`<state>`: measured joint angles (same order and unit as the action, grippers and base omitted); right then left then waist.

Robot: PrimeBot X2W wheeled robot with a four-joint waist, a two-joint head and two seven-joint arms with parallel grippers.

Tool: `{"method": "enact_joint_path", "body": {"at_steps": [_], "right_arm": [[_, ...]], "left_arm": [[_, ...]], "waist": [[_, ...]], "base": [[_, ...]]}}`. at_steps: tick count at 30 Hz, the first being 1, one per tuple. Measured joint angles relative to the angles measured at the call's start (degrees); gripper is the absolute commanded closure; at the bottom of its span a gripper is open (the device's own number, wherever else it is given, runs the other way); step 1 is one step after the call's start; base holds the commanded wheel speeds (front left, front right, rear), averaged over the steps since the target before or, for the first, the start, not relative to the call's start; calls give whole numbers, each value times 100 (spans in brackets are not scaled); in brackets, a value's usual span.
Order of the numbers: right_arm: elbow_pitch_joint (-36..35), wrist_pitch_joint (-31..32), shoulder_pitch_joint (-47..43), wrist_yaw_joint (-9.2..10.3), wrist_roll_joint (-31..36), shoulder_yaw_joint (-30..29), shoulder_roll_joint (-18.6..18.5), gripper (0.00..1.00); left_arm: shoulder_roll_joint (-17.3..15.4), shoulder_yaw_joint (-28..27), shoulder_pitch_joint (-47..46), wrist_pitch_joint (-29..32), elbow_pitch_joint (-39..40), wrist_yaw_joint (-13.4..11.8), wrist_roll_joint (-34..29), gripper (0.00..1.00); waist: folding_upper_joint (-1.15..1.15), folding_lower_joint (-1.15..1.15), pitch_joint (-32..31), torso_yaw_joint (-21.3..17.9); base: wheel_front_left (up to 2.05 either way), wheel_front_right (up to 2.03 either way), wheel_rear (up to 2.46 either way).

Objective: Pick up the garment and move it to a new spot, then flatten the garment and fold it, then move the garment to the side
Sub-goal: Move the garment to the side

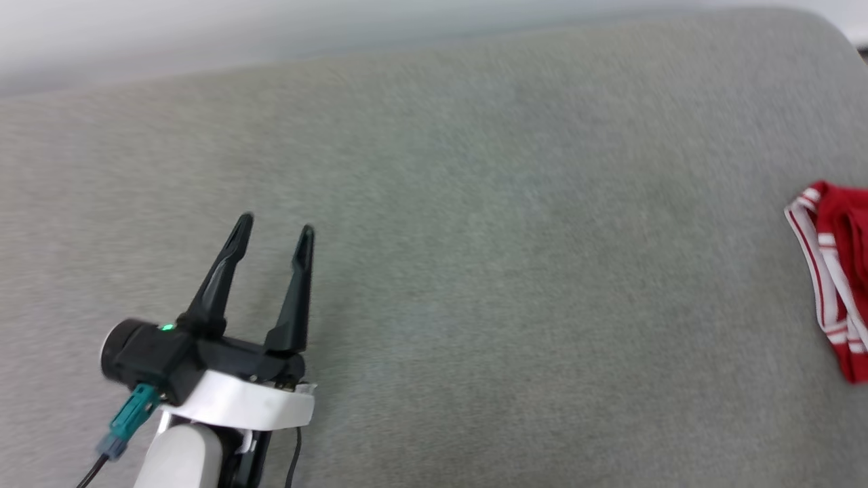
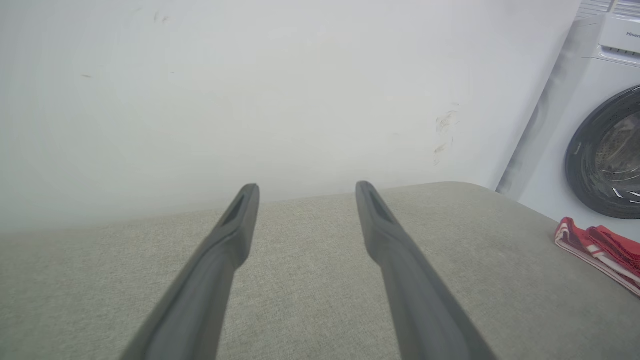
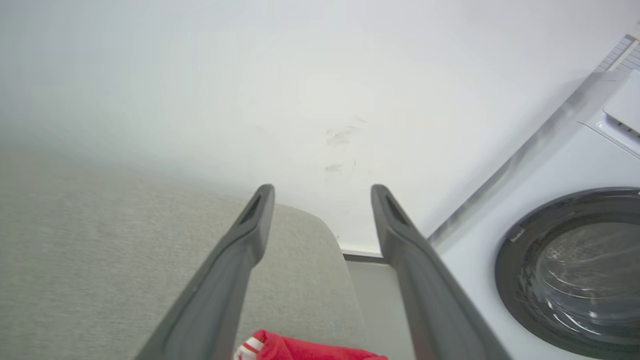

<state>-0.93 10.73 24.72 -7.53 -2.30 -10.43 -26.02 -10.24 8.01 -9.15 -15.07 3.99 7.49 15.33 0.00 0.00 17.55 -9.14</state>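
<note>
Grey surface (image 1: 475,203) bears the garment (image 1: 837,271) near its edge; left claw (image 1: 277,224) and right claw (image 3: 322,189) gape.

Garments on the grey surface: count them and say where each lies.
1. The garment lies at the right edge of the grey surface, near the washing machine. Others may lie outside the views.

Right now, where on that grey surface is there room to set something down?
The wide grey surface between the left hand and the garment is bare, back to the wall. Crowded only at its right edge, where the garment lies.
</note>
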Motion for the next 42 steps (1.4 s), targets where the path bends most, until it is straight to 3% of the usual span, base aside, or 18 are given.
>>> {"method": "enact_joint_path", "body": {"at_steps": [7,14,27,42], "right_arm": [[-1237,-563,-1170,1,-367,118,1159,0],[-1169,-1315,-2206,2,-603,203,1934,0],[-65,-2235,-2670,2,-840,337,2170,0],[-15,-2390,-2631,2,-791,459,2261,0]], "left_arm": [[304,-490,533,0,-41,-47,-187,0],[513,-591,783,0,-96,-42,-211,0],[582,-406,896,0,-435,-8,-280,0],[620,-549,921,0,-475,-8,-259,0]], "waist": [[0,0,-632,499],[0,-1,-1024,941],[0,0,-1242,1173],[0,0,-1251,1129]], "base": [[0,0,0],[0,0,0],[0,0,0],[0,0,0]]}}
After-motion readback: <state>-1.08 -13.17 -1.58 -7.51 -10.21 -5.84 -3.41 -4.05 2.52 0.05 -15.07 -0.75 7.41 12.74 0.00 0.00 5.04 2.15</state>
